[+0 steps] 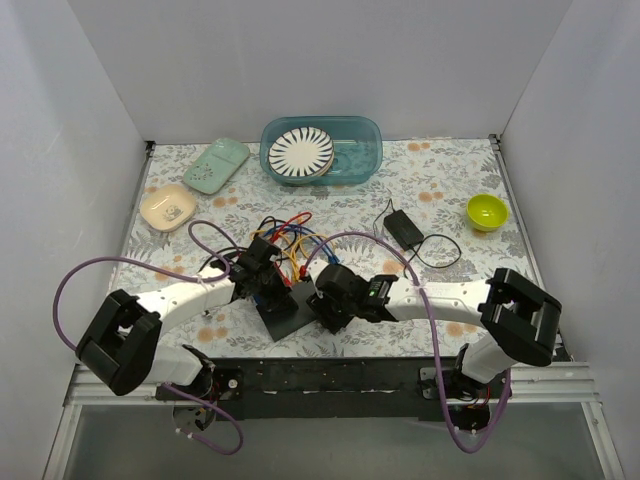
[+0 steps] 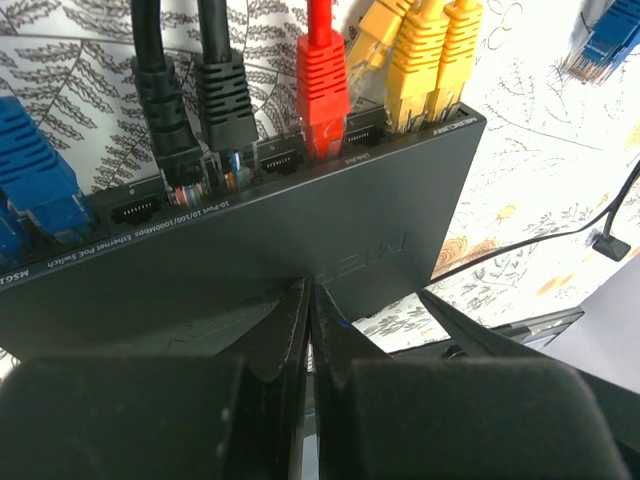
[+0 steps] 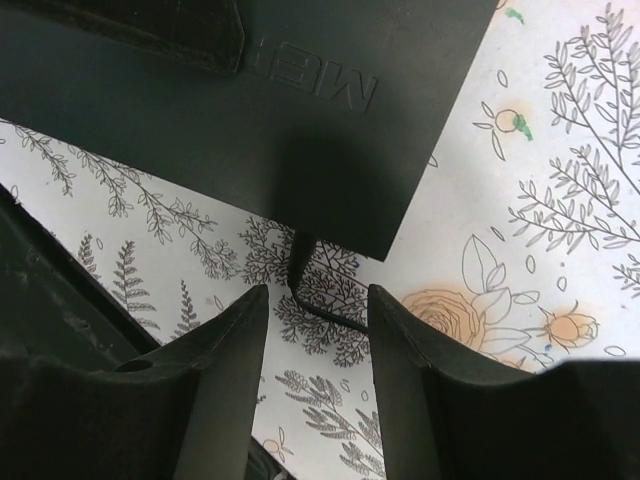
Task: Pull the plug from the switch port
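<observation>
- Ethernet switch (image 1: 283, 308) lies flat on the floral table (image 1: 450, 200), between both grippers
- red plug (image 2: 322, 90) seated in a port on the switch's far edge; black plugs (image 2: 225, 100) and yellow plugs (image 2: 430, 60) flank it; blue plug (image 2: 35, 180) at the row's end
- left gripper (image 2: 308, 300) clenched over the switch's top face, fingers together, nothing between them
- right gripper (image 3: 318, 300) released, at the switch's corner; thin black cable (image 3: 296, 265) visible through the gap

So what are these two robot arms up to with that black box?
They are working on a black network switch. The left arm's fingers are closed against its top face, seemingly steadying it. The right arm's fingers are open beside the switch's corner, holding nothing. The red plug sits in its port, not yet gripped.
</observation>
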Controlling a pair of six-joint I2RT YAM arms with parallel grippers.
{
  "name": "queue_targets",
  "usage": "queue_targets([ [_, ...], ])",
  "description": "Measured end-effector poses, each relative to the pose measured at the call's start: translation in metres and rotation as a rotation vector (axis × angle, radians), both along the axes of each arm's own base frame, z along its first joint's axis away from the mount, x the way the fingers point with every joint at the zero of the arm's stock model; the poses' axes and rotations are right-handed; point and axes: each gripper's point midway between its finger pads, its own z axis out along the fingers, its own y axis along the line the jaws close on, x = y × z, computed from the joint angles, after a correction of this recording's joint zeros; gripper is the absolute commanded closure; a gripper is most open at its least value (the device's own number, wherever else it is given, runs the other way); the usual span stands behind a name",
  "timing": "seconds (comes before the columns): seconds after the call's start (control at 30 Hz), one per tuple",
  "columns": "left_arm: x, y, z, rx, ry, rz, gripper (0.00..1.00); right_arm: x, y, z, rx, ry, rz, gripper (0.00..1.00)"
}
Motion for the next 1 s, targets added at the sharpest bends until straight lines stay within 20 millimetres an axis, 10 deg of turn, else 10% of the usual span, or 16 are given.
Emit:
queue_targets([
  [0.27, -0.003, 0.001, 0.000, -0.020, -0.002, 0.011, 1.00, 0.005, 0.010, -0.012, 0.013, -0.014, -0.027, 0.51],
  [0.6, -0.006, 0.001, 0.001, -0.043, -0.004, 0.022, 1.00, 0.009, 0.016, -0.019, 0.036, -0.042, -0.072, 0.83],
  [1.0, -0.024, 0.003, 0.002, -0.088, 0.023, 0.001, 1.00, 0.020, 0.027, -0.018, 0.116, -0.093, -0.162, 0.99],
])
